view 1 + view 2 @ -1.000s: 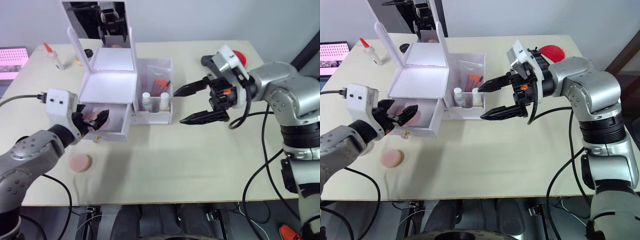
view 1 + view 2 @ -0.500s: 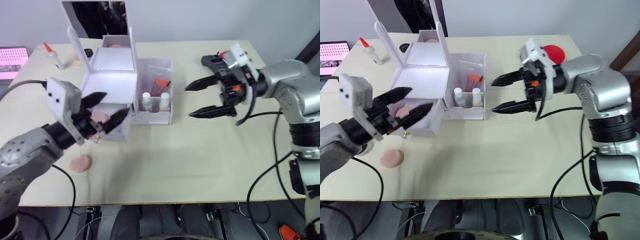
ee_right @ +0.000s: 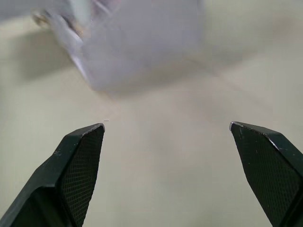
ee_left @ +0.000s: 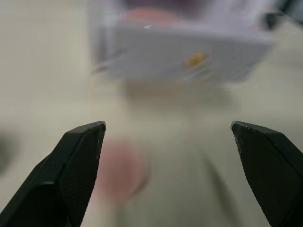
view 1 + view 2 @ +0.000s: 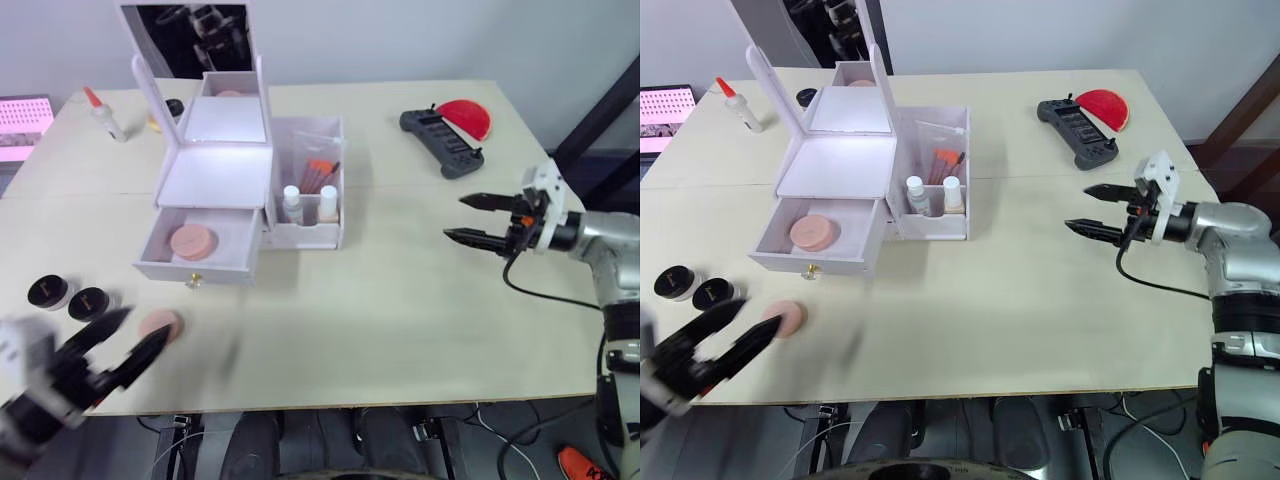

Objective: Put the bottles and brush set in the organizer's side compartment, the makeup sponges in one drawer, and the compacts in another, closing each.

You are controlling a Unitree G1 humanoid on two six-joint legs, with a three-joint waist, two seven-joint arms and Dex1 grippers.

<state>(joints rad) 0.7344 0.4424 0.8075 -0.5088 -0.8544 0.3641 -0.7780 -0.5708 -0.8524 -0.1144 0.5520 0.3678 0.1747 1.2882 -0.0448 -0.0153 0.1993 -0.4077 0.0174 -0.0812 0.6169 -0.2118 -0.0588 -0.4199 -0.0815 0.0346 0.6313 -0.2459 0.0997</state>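
The white organizer point(image 5: 215, 175) stands at the back left with its mirror lid up. Its side compartment point(image 5: 310, 232) holds two small bottles point(image 5: 293, 203) and the brush set point(image 5: 320, 172). The lower drawer point(image 5: 200, 270) is pulled out, with one pink makeup sponge point(image 5: 191, 241) lying in it. A second sponge point(image 5: 164, 322) lies on the table in front. Two black compacts point(image 5: 48, 291) sit left of it. My left gripper point(image 5: 757, 316) hovers open at the front left, just short of the loose sponge. My right gripper point(image 5: 455, 218) hangs open and empty far to the right.
A black controller point(image 5: 442, 141) and a red disc point(image 5: 466, 116) lie at the back right. A small glue bottle point(image 5: 103, 112) and a pink screen point(image 5: 25, 112) are at the back left. The drawer's gold knob point(image 4: 196, 59) faces the left gripper.
The left gripper has drawn back from the drawer to the front-left edge, leaving a sponge inside. The right gripper has pulled away from the organizer to the far right.
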